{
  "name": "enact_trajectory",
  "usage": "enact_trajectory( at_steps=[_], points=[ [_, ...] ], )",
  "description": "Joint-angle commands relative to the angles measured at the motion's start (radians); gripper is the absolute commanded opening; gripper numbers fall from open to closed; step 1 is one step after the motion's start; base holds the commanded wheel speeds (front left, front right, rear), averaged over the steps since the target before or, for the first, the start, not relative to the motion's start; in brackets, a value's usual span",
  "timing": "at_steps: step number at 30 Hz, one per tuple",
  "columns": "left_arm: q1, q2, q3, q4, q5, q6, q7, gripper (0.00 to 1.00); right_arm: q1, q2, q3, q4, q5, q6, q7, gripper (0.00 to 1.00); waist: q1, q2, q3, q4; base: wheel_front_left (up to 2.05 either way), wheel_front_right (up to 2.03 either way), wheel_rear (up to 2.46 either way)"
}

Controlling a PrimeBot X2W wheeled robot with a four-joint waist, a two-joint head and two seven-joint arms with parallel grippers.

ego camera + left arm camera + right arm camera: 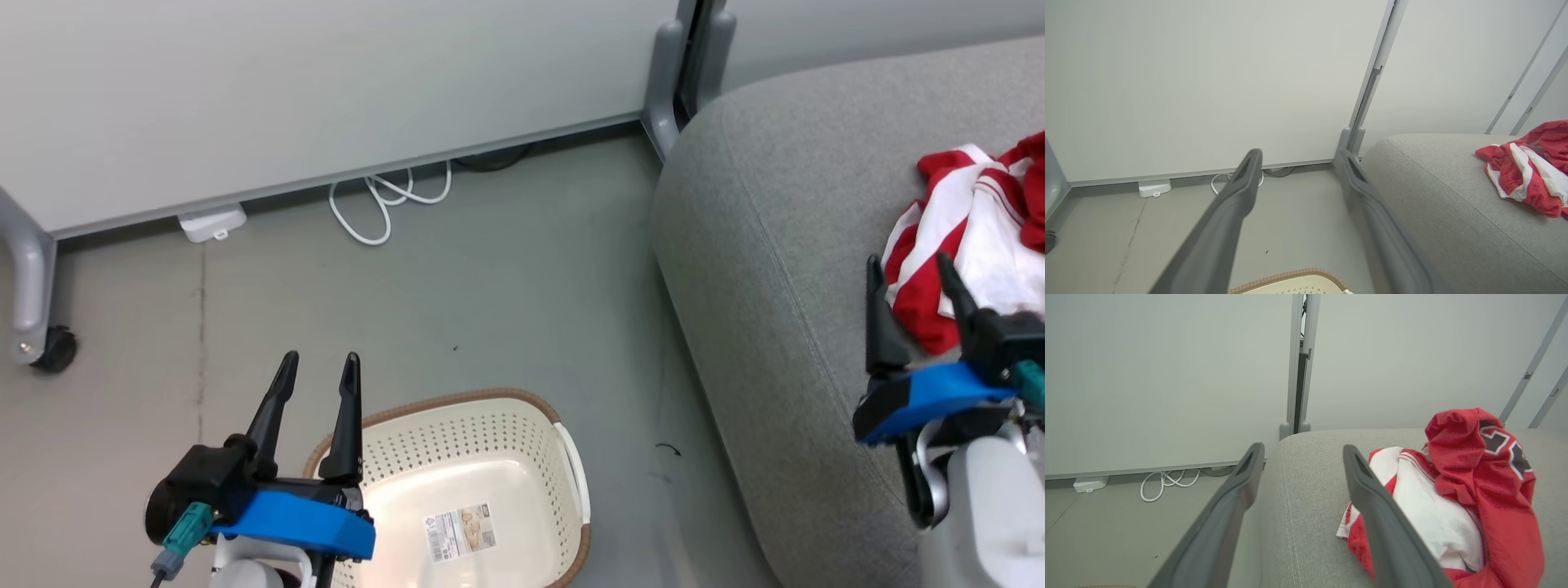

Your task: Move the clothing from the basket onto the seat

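Cream basket with a printed label inside. Red-and-white clothing heaped on grey seat. Left gripper and right gripper spread, gripping nothing.

The head camera looked steeply down from above, with the seat filling its right side and the basket on the floor left of the seat, close below. The left wrist camera sat low, off the seat's left end, facing the wall panel behind the seat. The right wrist camera sat close over the seat's left part, facing the same panel. All three views shared the seat's left end, the clothes lying on it and the white cable left of the seat at the panel's foot.
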Motion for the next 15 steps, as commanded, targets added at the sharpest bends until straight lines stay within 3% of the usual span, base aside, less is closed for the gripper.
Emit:
enact_trajectory(
  at_steps=[1, 15],
  points=[
    [0.008, -0.002, 0.006, 0.006, -0.001, -0.001, -0.003, 1.00, 0.029, 0.005, 0.009, -0.016, 0.005, 0.000, 0.006, 1.00, 0.0003, 0.0000, -0.021, 0.014, 0.00, 0.00, 0.00],
    [0.068, -0.020, 0.070, 0.083, -0.006, -0.001, -0.003, 1.00, 0.277, 0.032, 0.124, -0.204, 0.045, 0.000, 0.063, 1.00, 0.0003, 0.0000, -0.121, 0.105, 0.00, 0.00, 0.00]
  ],
)
